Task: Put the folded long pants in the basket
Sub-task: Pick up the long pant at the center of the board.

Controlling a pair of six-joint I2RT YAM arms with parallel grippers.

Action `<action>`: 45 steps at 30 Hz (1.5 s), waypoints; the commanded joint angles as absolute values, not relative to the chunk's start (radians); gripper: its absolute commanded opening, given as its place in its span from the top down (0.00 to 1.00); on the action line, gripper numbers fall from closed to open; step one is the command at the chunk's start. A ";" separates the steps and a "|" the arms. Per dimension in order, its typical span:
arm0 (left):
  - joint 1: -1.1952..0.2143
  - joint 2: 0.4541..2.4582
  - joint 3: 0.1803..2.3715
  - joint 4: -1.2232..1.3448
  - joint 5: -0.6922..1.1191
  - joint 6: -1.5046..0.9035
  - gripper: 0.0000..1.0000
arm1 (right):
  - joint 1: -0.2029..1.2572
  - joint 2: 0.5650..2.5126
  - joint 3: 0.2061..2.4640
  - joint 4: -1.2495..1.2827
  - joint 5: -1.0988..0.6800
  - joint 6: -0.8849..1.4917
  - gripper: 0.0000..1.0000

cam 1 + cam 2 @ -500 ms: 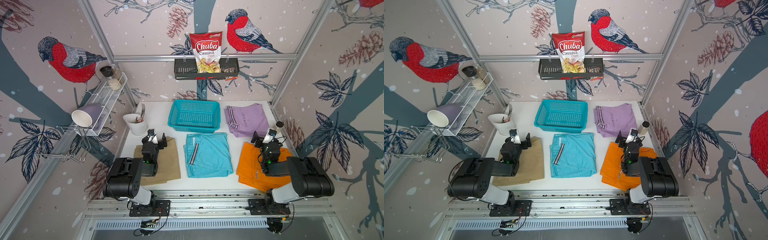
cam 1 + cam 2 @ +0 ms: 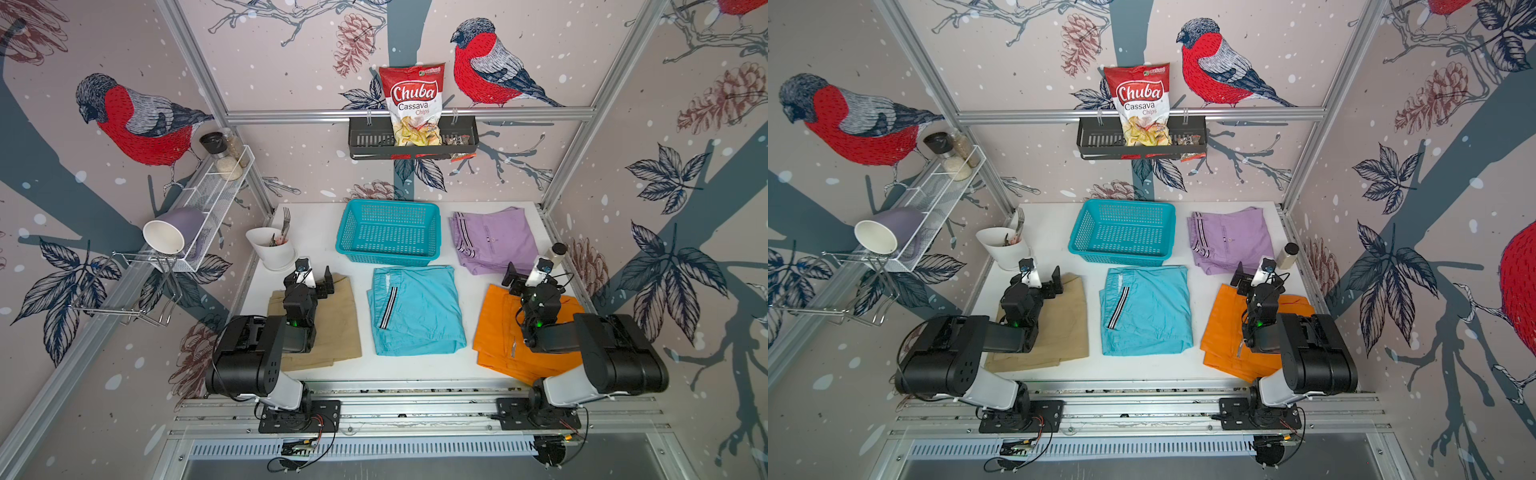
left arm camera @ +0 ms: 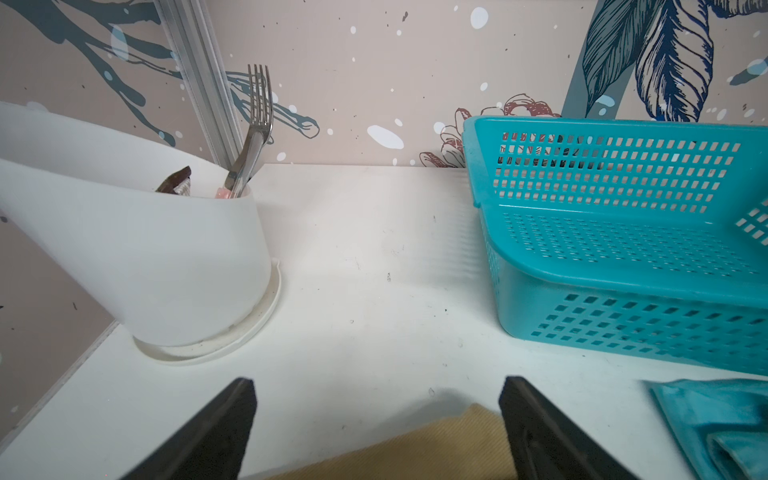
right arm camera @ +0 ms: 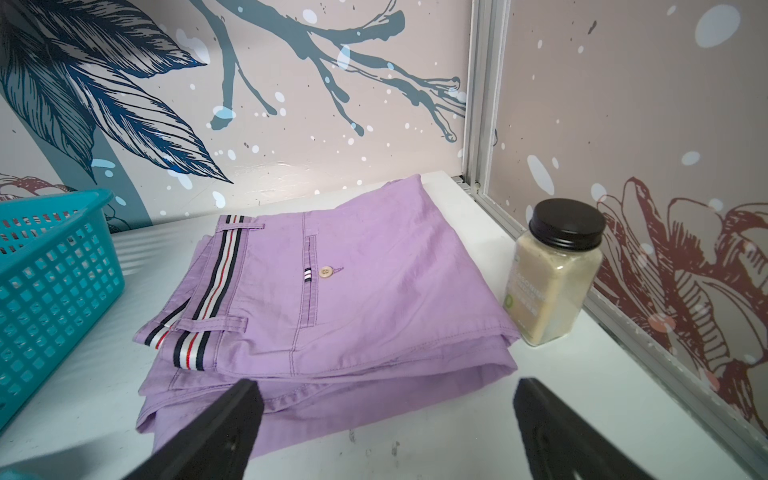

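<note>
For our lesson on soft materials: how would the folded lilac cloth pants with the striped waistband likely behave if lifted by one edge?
The folded lilac cloth pants would probably droop and unfold: loose stacked layers show along one edge. They look light, being thin fabric lying flat. Pushed, they would likely wrinkle and bunch rather than slide.

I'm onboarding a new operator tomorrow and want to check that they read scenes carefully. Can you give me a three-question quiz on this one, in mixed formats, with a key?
1. True or false: the basket already holds pants.
2. The lilac pants lie: A) inside the basket B) beside it C) under it.
3. Fill in: the left gripper and right gripper have their fingers ____.
Key: 1 false; 2 B; 3 open.
</note>
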State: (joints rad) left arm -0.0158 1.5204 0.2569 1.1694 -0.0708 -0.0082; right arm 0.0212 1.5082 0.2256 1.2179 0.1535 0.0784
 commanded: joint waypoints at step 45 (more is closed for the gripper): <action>-0.350 0.819 0.490 -0.048 0.221 -0.857 0.04 | 0.550 1.382 0.568 0.247 -0.236 0.707 0.00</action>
State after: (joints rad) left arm -0.2920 0.8391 0.5224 0.0616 0.1879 -0.8070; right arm 0.5011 1.3643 0.5892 0.2672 -0.3309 0.6762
